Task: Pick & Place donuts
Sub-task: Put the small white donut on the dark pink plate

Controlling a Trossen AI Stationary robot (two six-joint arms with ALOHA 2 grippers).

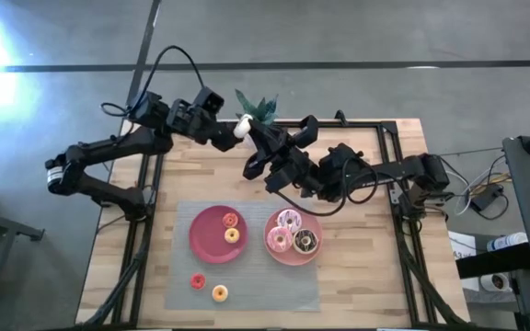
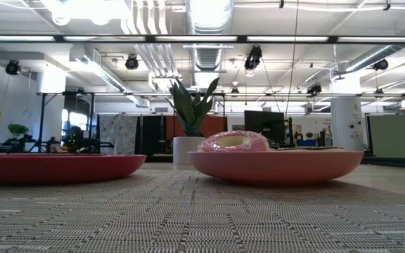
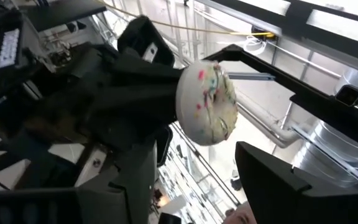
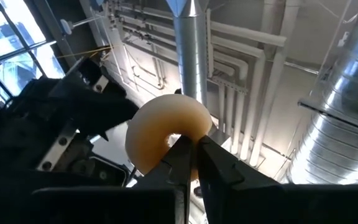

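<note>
Right gripper [image 4: 189,146] pinches sprinkled donut [image 1: 242,128] above table's [image 1: 357,161] far edge, meeting left gripper [image 1: 231,135], spread, probably for handover.

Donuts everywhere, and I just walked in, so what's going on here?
Both arms meet above the table's far edge around a pale sprinkled donut. The right gripper is shut on it, facing the left gripper. Two small donuts sit on the red plate, three larger ones on the pink plate, two more on the mat.

grey floor [image 1: 357,37] | ceiling ducts [image 2: 209,17] | potted plant [image 2: 192,116] | strip lights [image 2: 188,40]
</note>
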